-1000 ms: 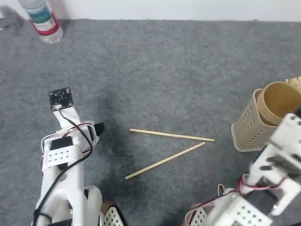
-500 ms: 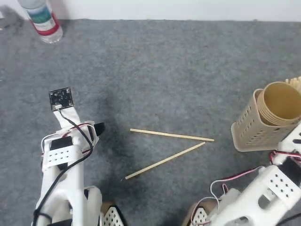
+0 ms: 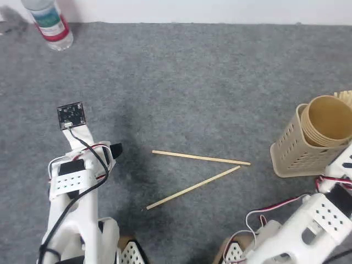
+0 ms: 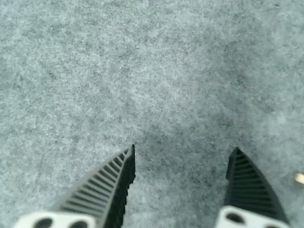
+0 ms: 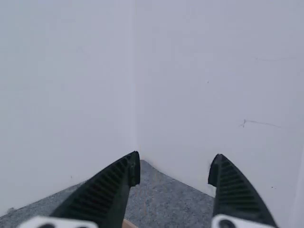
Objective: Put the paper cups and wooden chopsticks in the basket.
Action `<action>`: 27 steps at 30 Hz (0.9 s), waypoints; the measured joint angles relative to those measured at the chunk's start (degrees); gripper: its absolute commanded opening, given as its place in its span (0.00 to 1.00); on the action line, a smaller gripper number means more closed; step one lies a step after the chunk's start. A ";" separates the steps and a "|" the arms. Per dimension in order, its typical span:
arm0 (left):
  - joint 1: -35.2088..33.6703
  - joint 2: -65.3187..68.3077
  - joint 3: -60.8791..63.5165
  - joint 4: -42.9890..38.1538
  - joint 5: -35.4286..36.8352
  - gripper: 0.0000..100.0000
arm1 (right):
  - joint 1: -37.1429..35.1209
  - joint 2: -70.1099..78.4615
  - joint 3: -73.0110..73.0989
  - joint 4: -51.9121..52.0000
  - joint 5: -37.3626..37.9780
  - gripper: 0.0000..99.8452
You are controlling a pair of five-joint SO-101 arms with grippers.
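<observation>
From above, 2 chopsticks (image 3: 201, 158) lie flat on the grey desk (image 3: 181, 71), near the middle. Their ends by the basket (image 3: 294, 151) are close together and the other ends spread apart. The basket stands at the edge of the desk with a stack of paper cups (image 3: 327, 121) inside it, and there seem to be more sticks behind them. The left arm (image 3: 74, 181) is near the free sticks. The right arm (image 3: 313, 220) sits just beside the basket and could bump it over if it swings. The sticks are thin and lie flat, so a tool may slip off or just push them along. Grabbing 1 could also knock the other, since 2 ends are so close. The basket looks quite full, so a long stick may hit a cup rim and fall out. A bottle (image 3: 48, 22) stands in the far corner. Its label has a red band, but the writing is too small to read.

From the left wrist, the left tool (image 4: 184, 149) is spread apart over bare grey desk, holding nothing. A tiny tan bit at the edge may be a stick end; I cannot tell.

From the right wrist, the right tool (image 5: 175, 156) is also apart and empty. It faces a white wall (image 5: 213, 71), away from the sticks. There is no writing here.
</observation>
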 measured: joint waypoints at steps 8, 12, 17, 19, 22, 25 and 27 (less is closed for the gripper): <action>0.00 0.00 0.00 0.00 0.00 0.30 | -4.92 0.09 -2.11 8.70 6.77 0.20; 0.00 0.00 0.00 0.00 0.00 0.30 | -12.31 0.00 -11.34 24.62 8.35 0.20; 0.00 0.00 0.00 0.00 0.00 0.30 | -25.58 0.00 -26.55 47.03 10.99 0.20; 0.00 0.00 0.00 0.00 0.00 0.30 | -32.97 0.00 -32.44 55.65 14.51 0.20; 0.00 0.00 0.00 0.00 0.00 0.30 | -46.68 -0.09 -37.63 66.29 21.80 0.20; 0.00 0.00 0.00 0.00 0.00 0.30 | -60.13 0.09 -38.15 73.14 28.31 0.20; 0.00 0.00 0.00 0.00 0.00 0.30 | -66.73 1.58 -38.07 75.52 30.95 0.20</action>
